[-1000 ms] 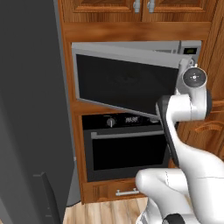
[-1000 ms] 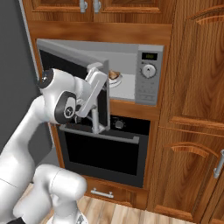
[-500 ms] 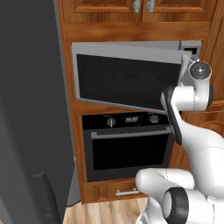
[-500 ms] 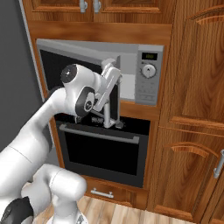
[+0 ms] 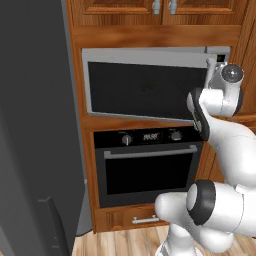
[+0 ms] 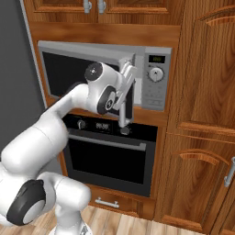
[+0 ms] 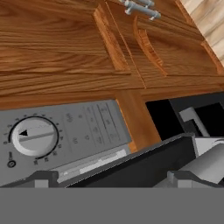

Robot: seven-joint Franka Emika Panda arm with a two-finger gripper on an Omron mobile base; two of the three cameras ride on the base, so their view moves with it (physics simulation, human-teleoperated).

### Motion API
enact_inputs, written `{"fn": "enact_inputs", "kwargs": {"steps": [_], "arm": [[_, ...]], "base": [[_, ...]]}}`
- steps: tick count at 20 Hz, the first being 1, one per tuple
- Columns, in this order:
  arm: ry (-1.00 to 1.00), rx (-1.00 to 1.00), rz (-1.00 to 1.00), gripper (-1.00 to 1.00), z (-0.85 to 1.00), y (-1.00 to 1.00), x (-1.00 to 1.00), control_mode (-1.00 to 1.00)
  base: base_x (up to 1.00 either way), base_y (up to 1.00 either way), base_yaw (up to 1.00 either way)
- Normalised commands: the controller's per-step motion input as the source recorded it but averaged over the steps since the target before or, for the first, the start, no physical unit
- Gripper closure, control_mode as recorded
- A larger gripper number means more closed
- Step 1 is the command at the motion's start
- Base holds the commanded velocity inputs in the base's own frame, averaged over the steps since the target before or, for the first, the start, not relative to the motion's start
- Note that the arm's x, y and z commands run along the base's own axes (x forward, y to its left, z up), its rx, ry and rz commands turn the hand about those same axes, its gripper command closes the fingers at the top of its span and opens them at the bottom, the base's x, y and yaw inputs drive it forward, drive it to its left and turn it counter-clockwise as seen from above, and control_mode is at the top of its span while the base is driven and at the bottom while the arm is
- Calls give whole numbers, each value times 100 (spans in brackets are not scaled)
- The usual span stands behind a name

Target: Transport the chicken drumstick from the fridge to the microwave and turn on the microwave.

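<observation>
Door of the microwave swung nearly shut since earlier; hand wide, empty.

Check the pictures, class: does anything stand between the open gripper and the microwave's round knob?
Nothing visible does. The gripper hangs by the microwave door's handle edge, and the knob on the side panel is uncovered beside it.

Even, flat rendered light across both base views — no glare, no hard shadows. The wooden cabinets look warm and evenly bright; the fridge side at the left of the frame is dull, dim grey. The hand view is soft and blocky — edges of the microwave panel are jagged.
</observation>
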Motion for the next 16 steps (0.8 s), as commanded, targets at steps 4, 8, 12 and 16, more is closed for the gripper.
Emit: {"fn": "enact_inputs", "kwargs": {"steps": [4, 8, 12, 16], "arm": [[0, 0, 7, -100, 0, 12, 69, -100], [0, 0, 5, -100, 0, 20, 72, -100], [0, 0, 3, -100, 0, 20, 75, -100], [0, 0, 3, -100, 0, 19, 72, -100]], "base": [[0, 0, 0], [0, 0, 0], [0, 0, 0], [0, 0, 0]]}}
